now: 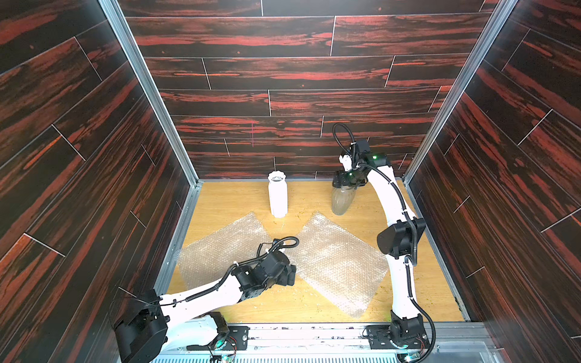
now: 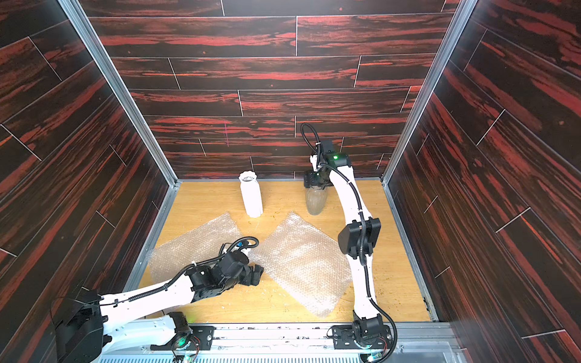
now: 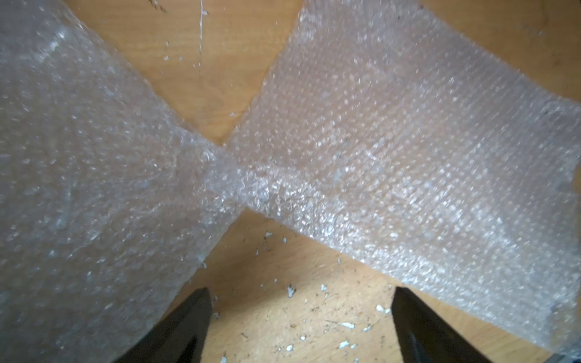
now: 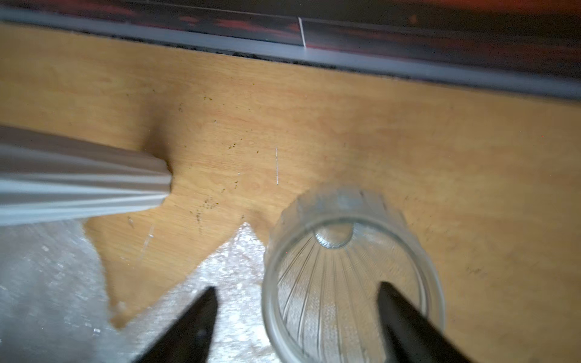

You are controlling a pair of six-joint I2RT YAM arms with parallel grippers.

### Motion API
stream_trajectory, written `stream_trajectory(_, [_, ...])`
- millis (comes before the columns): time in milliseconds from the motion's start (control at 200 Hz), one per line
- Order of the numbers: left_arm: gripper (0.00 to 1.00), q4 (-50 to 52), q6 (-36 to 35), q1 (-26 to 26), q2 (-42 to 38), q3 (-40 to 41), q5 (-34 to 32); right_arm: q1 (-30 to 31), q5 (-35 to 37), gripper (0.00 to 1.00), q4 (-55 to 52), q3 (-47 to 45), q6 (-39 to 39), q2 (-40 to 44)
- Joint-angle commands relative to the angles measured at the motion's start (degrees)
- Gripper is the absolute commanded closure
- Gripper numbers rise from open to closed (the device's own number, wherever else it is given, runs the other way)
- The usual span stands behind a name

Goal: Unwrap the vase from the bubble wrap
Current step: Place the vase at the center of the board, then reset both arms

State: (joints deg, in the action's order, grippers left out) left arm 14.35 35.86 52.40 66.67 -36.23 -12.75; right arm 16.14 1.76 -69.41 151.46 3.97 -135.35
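Two flat sheets of bubble wrap lie on the wooden table, one at the left and one at the right, their corners overlapping. A white ribbed vase stands bare at the back centre. A clear glass vase stands bare at the back right. My right gripper hangs open over its mouth, one finger inside the rim and one outside, neither touching the glass. My left gripper is open over bare table between the sheets, holding nothing.
Dark wood-patterned walls close the table in at the back and both sides, with metal rails along the edges. Small white flecks litter the wood near the front. The right arm arches over the table's right side.
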Motion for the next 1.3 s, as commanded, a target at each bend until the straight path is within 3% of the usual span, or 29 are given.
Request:
stream_trajectory(0, [0.0,6.0,0.3,-0.2,-0.5,-3.5,-4.1,0.9,2.6,0.02,-0.4,1.0,-1.0,6.3])
stream_trajectory(145, [0.0,13.0,1.0,-0.3,-3.2,-7.2,-14.6,2.1,6.3,0.02,2.9,-5.7,-1.1,15.3])
stream_trajectory(286, [0.0,14.8,-0.7,-1.7,-7.0,-9.2,-19.3,2.4,6.7,0.02,25.2,-34.6,-1.2,36.2])
stream_trajectory(506, [0.0,17.1,0.8,-9.0,-10.2,-11.8,-23.0,0.8,10.0,0.02,43.3,-65.7,1.8,58.7])
stream_trajectory(631, [0.0,17.4,3.3,-13.4,-12.1,-12.5,-33.6,-1.3,15.1,0.02,56.3,-87.6,5.0,68.0])
stream_trajectory(716, [0.0,14.4,-0.7,-14.7,-13.3,-12.6,-40.4,-5.0,16.7,0.02,65.4,-101.8,10.1,73.0])
stream_trajectory(852, [0.0,6.5,-9.5,-15.8,-15.6,-11.4,-48.6,-12.6,13.1,0.02,79.0,-119.4,15.6,78.4])
stream_trajectory(1032, [0.0,-6.1,-17.6,-21.0,-17.1,-5.9,-47.2,-21.1,2.3,0.02,101.8,-134.8,19.2,78.4])
stream_trajectory(1162, [0.0,-9.3,-19.1,-25.4,-13.3,-4.1,-46.9,-22.8,-5.3,0.02,112.9,-137.8,15.2,74.7])
stream_trajectory(1292, [0.0,-13.1,-20.7,-30.9,-7.2,-3.5,-45.5,-22.9,-6.9,0.02,123.2,-141.0,7.1,73.3])
